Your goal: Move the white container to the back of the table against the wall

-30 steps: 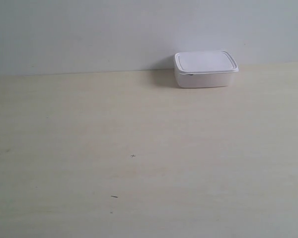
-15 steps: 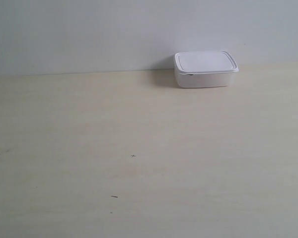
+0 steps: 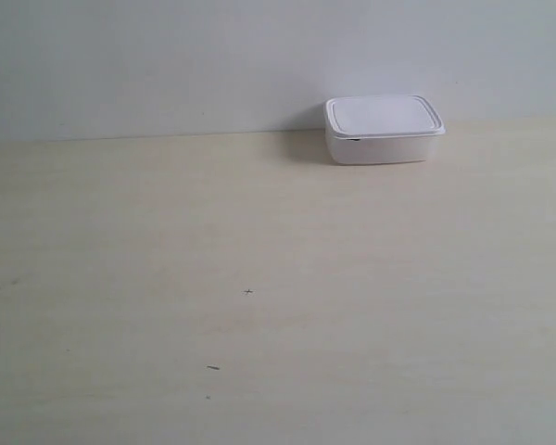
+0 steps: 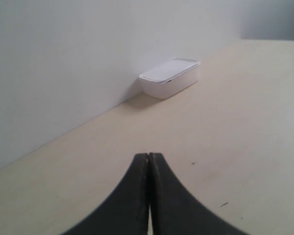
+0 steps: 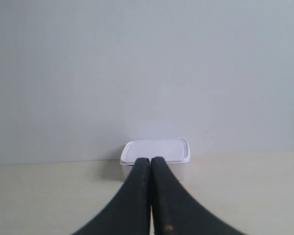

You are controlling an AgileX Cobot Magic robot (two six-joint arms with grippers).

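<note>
The white container stands lidded at the back of the table, its rear edge up against the wall. Neither arm shows in the exterior view. In the left wrist view the white container lies far off beside the wall, and my left gripper is shut with nothing in it, well short of the box. In the right wrist view my right gripper is shut and empty, its tips lined up in front of the white container, apart from it.
A few tiny dark specks mark the pale tabletop. The wall runs along the whole back edge of the table. Nothing else stands on the surface.
</note>
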